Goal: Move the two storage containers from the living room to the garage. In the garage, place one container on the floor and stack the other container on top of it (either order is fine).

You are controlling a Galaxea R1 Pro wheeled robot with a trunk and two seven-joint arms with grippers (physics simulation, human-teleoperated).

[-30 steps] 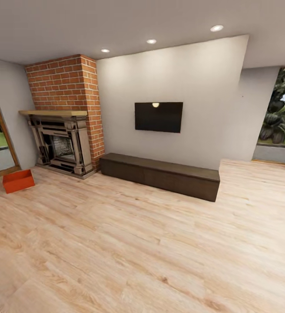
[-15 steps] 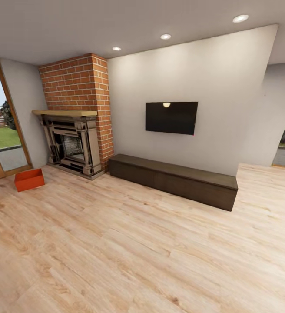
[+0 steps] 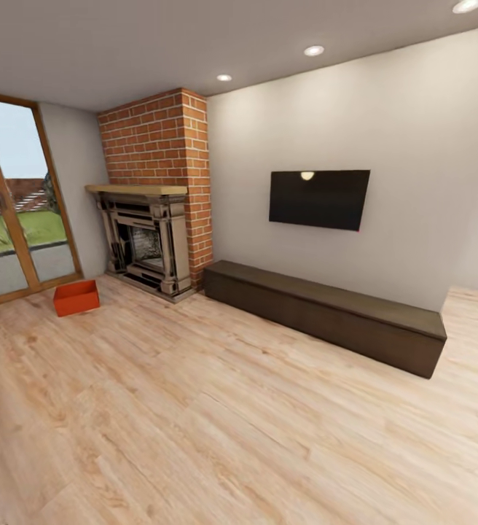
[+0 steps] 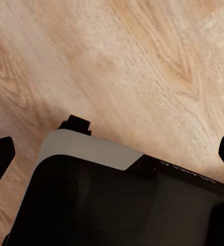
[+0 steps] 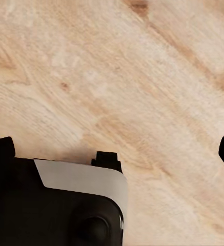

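Since the earlier pictures the head camera has swung toward the left, so the whole room has slid rightward in frame: the wood-framed glass door (image 3: 17, 208) now takes far more of the left edge, and the opening with plants on the right has passed out of view. Nothing in the room itself appears to have moved.

One orange-red storage container (image 3: 76, 297) sits on the light wood-plank floor (image 3: 217, 423) of the living room, just in front of the glass door and near the red-brick fireplace (image 3: 155, 211). It is an open-topped rectangular box with thin plain walls. A long, low, dark cabinet (image 3: 326, 315) runs along the pale wall under a black wall-mounted screen (image 3: 319, 199).

The wrist views add what the head view lacks. The left gripper (image 4: 112, 154) hangs over bare planks with its dark fingertips spread to the picture's two edges, released and holding nothing. The right gripper (image 5: 114, 154) looks the same, spread wide over grainy, knotted wood, though only the finger ends show.
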